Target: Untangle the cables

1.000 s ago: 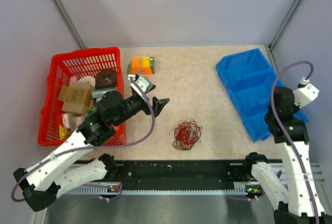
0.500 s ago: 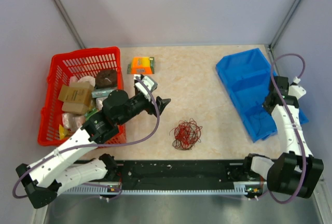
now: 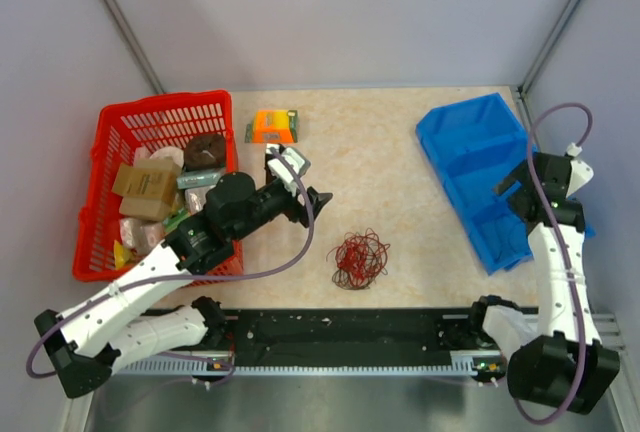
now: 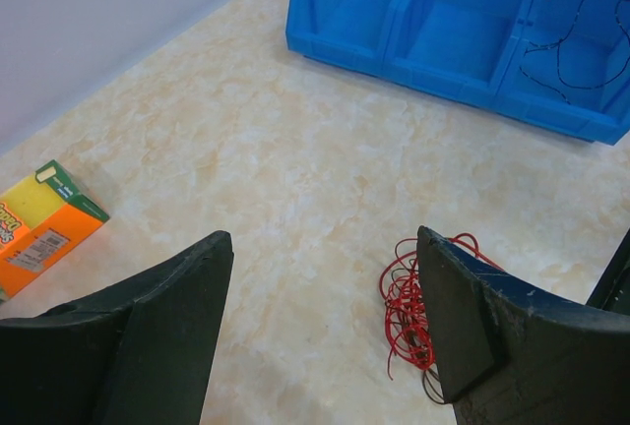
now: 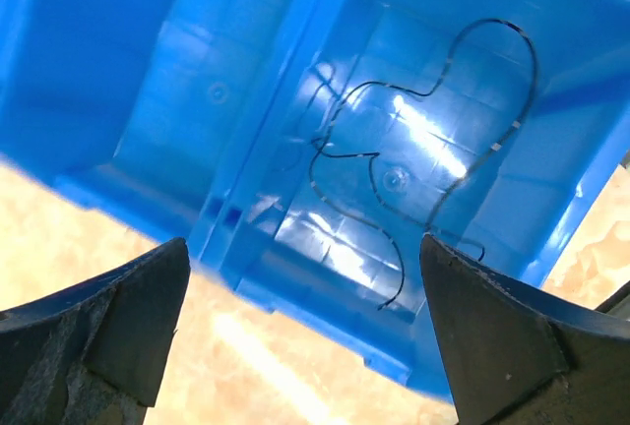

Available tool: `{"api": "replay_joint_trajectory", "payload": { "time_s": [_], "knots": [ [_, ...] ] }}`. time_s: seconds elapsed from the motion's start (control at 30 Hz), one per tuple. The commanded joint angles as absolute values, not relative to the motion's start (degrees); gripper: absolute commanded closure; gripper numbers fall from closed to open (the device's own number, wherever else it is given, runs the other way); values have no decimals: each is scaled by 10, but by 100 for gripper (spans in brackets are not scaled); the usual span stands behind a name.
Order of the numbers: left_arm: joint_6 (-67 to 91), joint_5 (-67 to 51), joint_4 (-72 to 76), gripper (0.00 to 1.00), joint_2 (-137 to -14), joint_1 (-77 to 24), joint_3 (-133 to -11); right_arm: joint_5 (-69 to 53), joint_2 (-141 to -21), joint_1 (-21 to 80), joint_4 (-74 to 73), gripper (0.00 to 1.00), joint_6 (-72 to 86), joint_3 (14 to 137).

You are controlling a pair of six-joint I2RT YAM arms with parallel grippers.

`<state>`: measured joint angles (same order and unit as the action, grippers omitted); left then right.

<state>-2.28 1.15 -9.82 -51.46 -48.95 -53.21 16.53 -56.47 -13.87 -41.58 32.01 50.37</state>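
Note:
The cables [image 3: 360, 259] lie as a small red and dark wiry bundle on the table in front of the arms. In the left wrist view the cables [image 4: 409, 307] sit beside the right finger. One thin black cable [image 5: 394, 189] lies loose and curled in the end compartment of the blue bin [image 5: 276, 100]; it also shows as the black cable [image 4: 576, 46] in the left wrist view. My right gripper [image 3: 512, 180] hangs open over that compartment, and the right gripper [image 5: 303, 243] holds nothing. My left gripper [image 3: 318, 199] is open and empty, up and left of the bundle; the left gripper [image 4: 323, 238] frames bare table.
A red basket [image 3: 110, 152] full of packaged goods stands at the left, close under the left arm. An orange box [image 3: 273, 126] lies behind it near the back wall. The blue bin [image 3: 440, 122] has three compartments and sits at the right.
The right arm swung over the blue bin and its gripper went from shut to open; the black cable now lies free in the bin. The left arm crept slightly right.

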Motion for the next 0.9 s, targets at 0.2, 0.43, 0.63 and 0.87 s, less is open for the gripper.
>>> {"api": "replay_joint_trajectory", "payload": {
  "time_s": [0.2, 0.43, 0.63, 0.87],
  "knots": [
    [-19, 11, -90, 21, -551, -494, -546, 136, -535, 191, -443, 1, 307, 559],
    [-25, 15, -112, 22, -594, -498, -561, -126, -587, 331, -218, 20, 336, 434],
    [-20, 3, -125, 23, -628, -504, -570, -182, -591, 382, -99, 33, 344, 346],
    [23, -54, -130, 21, -676, -510, -580, -179, -604, 383, -63, 98, 373, 322]
  ]
}}
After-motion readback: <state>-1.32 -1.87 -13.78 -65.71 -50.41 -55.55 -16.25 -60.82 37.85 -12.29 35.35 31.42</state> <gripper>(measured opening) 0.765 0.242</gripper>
